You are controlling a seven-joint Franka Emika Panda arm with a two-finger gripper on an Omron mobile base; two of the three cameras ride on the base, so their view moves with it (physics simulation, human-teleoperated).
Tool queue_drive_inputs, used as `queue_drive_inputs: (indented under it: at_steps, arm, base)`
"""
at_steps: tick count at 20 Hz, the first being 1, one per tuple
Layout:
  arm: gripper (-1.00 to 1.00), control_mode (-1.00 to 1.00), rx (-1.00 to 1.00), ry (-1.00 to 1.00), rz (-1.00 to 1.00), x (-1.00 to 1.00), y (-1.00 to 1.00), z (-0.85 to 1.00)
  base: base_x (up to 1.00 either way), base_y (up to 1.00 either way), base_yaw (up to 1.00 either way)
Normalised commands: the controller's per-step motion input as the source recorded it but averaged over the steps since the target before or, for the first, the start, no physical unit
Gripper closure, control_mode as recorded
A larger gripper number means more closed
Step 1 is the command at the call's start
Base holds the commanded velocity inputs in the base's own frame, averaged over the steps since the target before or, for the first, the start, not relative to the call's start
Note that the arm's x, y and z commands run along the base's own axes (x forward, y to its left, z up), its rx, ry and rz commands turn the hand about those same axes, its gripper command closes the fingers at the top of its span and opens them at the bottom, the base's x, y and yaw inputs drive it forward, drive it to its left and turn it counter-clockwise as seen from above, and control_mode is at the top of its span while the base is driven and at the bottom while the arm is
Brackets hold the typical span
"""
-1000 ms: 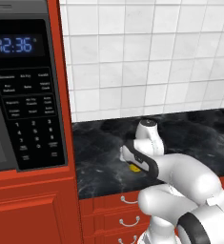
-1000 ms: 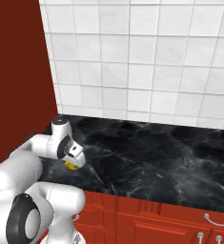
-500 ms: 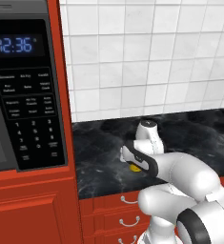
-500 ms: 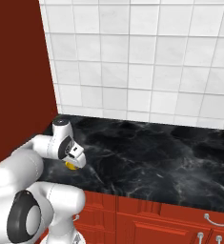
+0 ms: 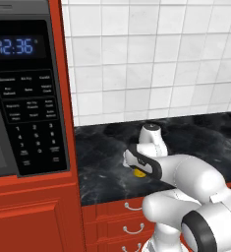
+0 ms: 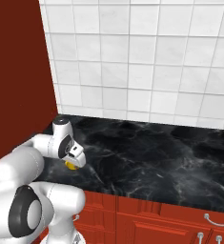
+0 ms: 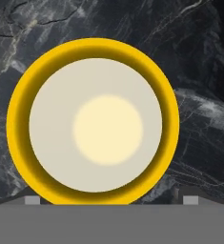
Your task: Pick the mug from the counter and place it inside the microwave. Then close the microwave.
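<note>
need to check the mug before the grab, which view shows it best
The hand view: it looks straight down into the mug, showing nearly all its yellow rim and its cream inside on the counter. In both base views the arm hides nearly all of it; a small yellow sliver peeks out beneath the wrist.

We see our white arm point(image 5: 186, 187) folded low, its big elbow link near us and the forearm reaching away and leftward. The wrist bends steeply so the hand points straight down. Our pincer point(image 7: 108, 200) stands wide open, its two finger tips point(image 7: 32, 200) spread far apart, gripping nothing.
</note>
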Motion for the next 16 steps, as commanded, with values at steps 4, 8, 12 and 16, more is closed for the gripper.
queue_drive_inputs:
  at_steps: [4,8,12,16]
  arm:
    - [-1.0,-1.0,0.0,0.0,0.0,0.0,0.0,0.0]
    - [1.0,-1.0,0.0,0.0,0.0,0.0,0.0,0.0]
    - [1.0,-1.0,0.0,0.0,0.0,0.0,0.0,0.0]
    - [1.0,-1.0,0.0,0.0,0.0,0.0,0.0,0.0]
  base:
    - [0.0,0.0,0.0]
    - [0.0,0.0,0.0]
    - [0.0,0.0,0.0]
    - [0.0,0.0,0.0]
